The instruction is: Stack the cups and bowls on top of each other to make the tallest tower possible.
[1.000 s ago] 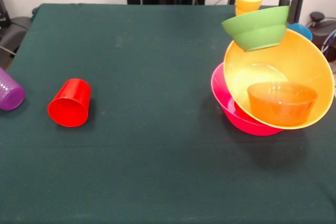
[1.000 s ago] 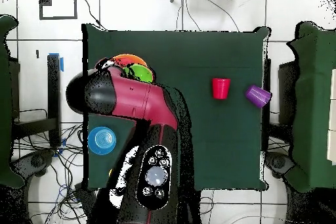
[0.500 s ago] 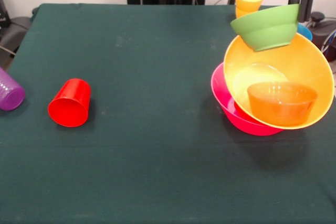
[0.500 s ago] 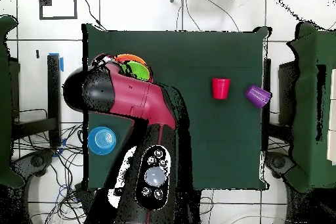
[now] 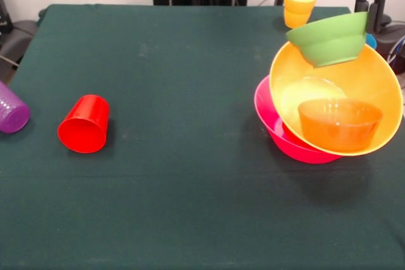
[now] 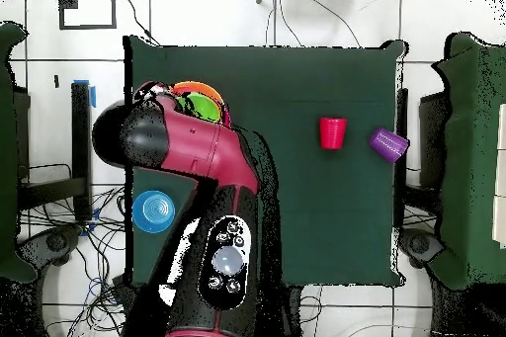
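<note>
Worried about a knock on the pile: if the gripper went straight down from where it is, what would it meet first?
Probably the green bowl hanging at the gripper, and under it the far rim of the yellow-orange bowl; depth is uncertain.

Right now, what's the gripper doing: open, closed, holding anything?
Gripper: shut on the green bowl, gripping its rim and holding it tilted above the yellow-orange bowl.

Two cups (image 5: 83,124) lie at the left; the nested bowls (image 5: 335,102) sit right, another cup (image 5: 299,6) behind them
</note>
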Available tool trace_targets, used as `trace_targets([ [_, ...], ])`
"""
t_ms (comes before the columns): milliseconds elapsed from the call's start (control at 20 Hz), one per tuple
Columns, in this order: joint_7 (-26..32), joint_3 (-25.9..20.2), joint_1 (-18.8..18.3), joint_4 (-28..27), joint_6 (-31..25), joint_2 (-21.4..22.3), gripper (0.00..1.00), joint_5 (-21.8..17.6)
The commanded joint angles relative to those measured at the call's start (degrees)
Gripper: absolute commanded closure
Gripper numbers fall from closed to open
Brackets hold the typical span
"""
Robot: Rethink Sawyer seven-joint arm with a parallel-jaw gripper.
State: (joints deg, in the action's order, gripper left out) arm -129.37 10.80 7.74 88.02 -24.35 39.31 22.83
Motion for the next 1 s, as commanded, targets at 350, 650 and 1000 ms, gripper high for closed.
trace_targets([
  [350,-11.5,-7.1,0.2,6.3,11.0,-3.0,1.0,3.0],
  [650,-11.2,-7.0,0.6,6.7,11.5,-3.3,1.0,4.3],
  [1000,-9.9,-5.6,1.6,7.2,6.9,-3.5,1.0,4.2],
])
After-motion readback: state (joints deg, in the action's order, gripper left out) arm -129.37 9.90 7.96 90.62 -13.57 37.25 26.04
